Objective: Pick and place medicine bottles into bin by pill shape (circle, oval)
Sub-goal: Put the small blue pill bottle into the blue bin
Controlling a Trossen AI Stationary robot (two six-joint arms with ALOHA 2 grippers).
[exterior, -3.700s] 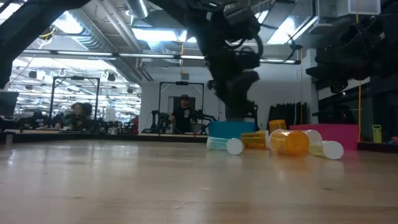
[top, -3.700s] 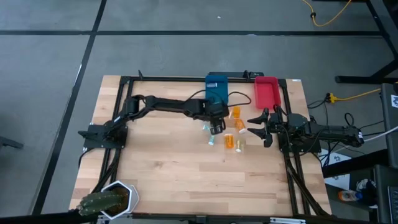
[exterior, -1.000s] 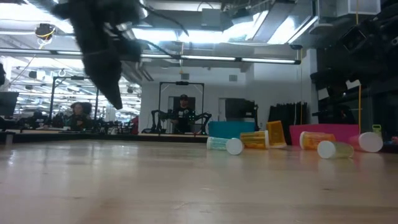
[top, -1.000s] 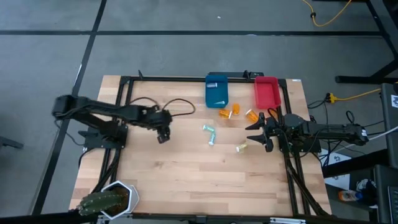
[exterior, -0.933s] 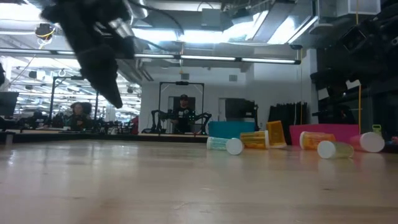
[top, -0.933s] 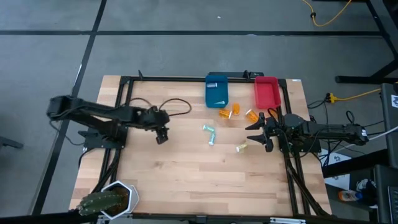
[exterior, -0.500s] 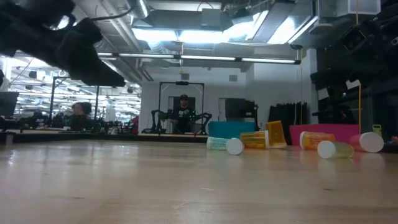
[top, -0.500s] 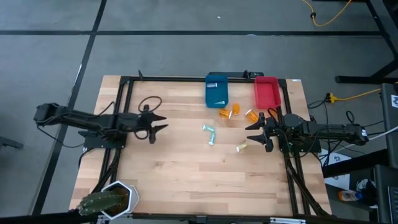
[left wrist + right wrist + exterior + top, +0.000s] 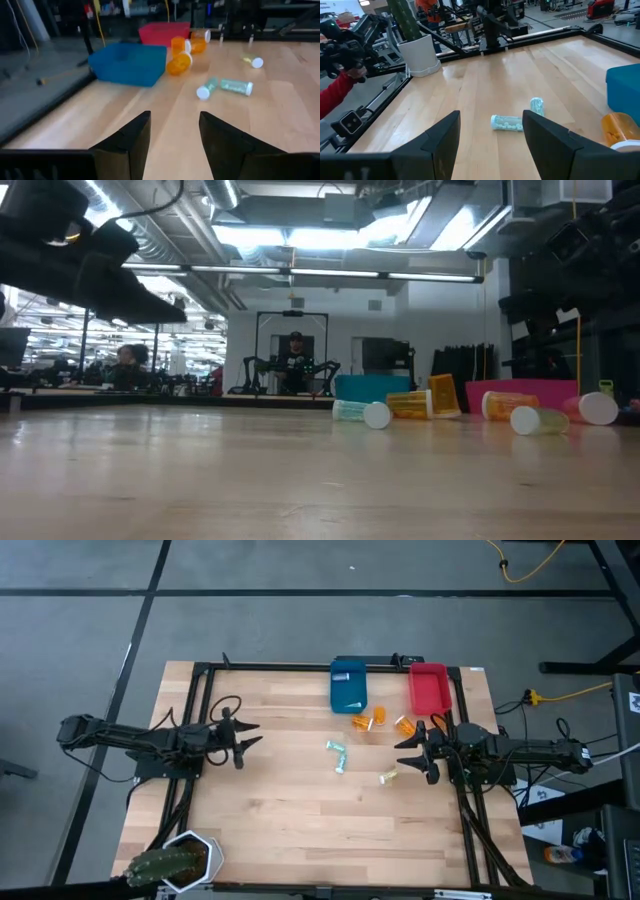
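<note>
Overhead, I see my left gripper (image 9: 243, 738) out at the table's left side, jaws spread and holding nothing, well apart from the bottles. My right gripper (image 9: 409, 749) sits at the right side, jaws likewise spread and empty, just beside a pale bottle (image 9: 387, 777). Two teal bottles (image 9: 337, 751) lie near the table's middle, orange bottles (image 9: 369, 721) lie in front of the blue bin (image 9: 336, 698), and the red bin (image 9: 428, 688) stands beside it.

Low down, I see the bottles lying on their sides on the wood, one orange bottle (image 9: 444, 396) upright before the blue bin.

Through my left wrist camera, both fingers (image 9: 131, 141) stand parted over bare table (image 9: 165, 130), the bottles well ahead.

Through my right wrist camera, the parted fingers (image 9: 547, 141) frame the teal bottles, with a white planter (image 9: 421, 56) beyond.
</note>
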